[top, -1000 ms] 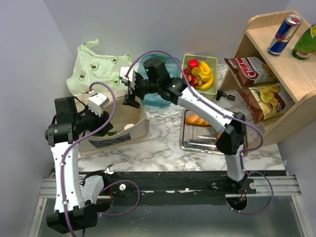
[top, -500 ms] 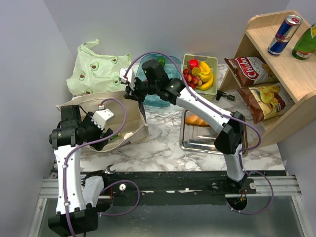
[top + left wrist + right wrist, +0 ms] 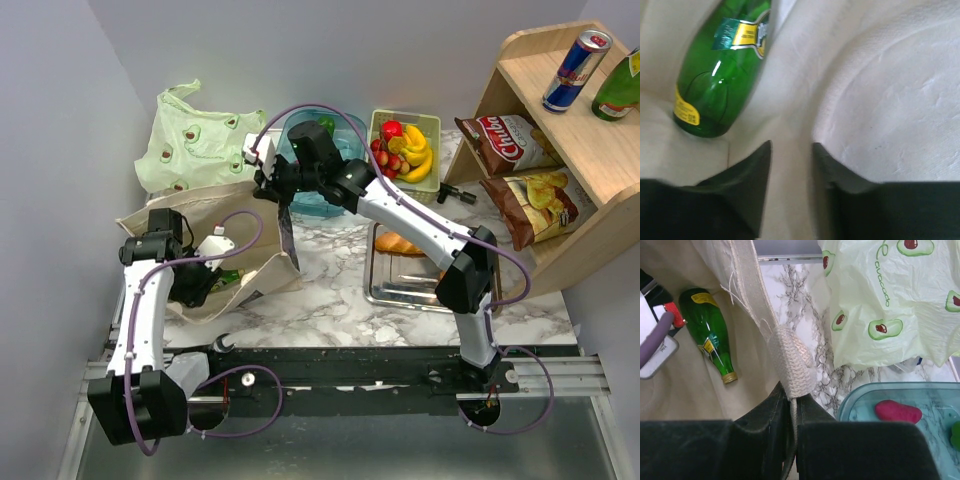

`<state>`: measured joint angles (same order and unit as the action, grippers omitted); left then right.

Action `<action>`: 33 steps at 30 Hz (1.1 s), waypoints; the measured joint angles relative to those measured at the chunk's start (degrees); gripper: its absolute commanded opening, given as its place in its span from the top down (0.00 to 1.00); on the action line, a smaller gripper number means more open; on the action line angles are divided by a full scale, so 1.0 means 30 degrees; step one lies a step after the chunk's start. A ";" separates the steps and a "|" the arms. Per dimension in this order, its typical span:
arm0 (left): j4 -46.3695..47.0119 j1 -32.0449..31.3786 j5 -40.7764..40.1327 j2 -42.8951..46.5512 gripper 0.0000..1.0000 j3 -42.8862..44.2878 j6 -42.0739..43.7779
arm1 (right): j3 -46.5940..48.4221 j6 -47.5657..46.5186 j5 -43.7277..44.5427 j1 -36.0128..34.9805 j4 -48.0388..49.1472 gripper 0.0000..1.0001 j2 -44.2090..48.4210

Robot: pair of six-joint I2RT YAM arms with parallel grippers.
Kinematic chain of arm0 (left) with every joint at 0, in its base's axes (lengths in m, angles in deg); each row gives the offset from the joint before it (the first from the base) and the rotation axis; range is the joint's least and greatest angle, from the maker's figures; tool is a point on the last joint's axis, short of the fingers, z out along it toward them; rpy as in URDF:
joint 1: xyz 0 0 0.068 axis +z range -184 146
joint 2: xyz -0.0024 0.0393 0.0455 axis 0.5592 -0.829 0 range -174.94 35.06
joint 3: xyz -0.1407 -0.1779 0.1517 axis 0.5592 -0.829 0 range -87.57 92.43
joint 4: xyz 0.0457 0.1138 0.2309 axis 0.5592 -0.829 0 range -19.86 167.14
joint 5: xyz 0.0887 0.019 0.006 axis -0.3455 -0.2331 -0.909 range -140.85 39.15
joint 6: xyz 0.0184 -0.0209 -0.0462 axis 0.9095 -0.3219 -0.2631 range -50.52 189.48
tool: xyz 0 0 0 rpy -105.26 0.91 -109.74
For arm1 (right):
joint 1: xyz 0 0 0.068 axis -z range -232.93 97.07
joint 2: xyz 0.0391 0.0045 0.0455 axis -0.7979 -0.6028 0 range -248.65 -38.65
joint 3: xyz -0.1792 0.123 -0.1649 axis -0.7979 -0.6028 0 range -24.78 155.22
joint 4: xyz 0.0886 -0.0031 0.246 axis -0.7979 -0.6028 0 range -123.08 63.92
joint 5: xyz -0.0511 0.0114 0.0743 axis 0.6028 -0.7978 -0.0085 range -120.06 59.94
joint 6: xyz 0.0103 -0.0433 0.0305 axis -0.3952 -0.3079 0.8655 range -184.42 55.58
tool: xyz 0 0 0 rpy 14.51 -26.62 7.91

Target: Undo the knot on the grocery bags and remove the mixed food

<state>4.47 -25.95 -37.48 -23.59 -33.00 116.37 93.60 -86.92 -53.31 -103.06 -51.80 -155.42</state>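
Though creased, beige tote [image 3: 262,272] agape

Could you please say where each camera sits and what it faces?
Top external: above, behind the bases, looking down on the table; both arms show.
Left wrist: inside the beige tote, facing a green bottle; left tool open.
Right wrist: above the tote, facing its handle, pinched by right tool.
Shared: both wrists see the bottle.
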 measured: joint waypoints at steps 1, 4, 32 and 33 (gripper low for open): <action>-0.0160 -0.0087 -0.0015 -0.0277 0.86 -0.0029 -0.0015 | 0.0000 0.0044 0.0102 0.0000 0.0022 0.99 0.0000; -0.0474 -0.0189 0.0007 -0.0656 1.00 -0.0022 0.0036 | -0.0036 0.0211 0.0386 0.0000 0.0175 0.99 0.0000; 0.0984 -0.0233 0.8881 0.8240 0.66 0.3118 0.0896 | -0.8036 0.0838 0.0437 -0.0044 0.7293 0.99 0.4962; 0.1071 -0.0226 0.8211 0.8262 0.65 0.2601 0.1290 | -0.8677 0.0758 0.0270 -0.0087 0.7577 0.99 0.5472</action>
<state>7.69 -26.63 -12.85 1.19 -25.20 120.24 67.57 -84.65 -52.50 -103.32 -29.06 -139.00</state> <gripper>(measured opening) 0.347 0.122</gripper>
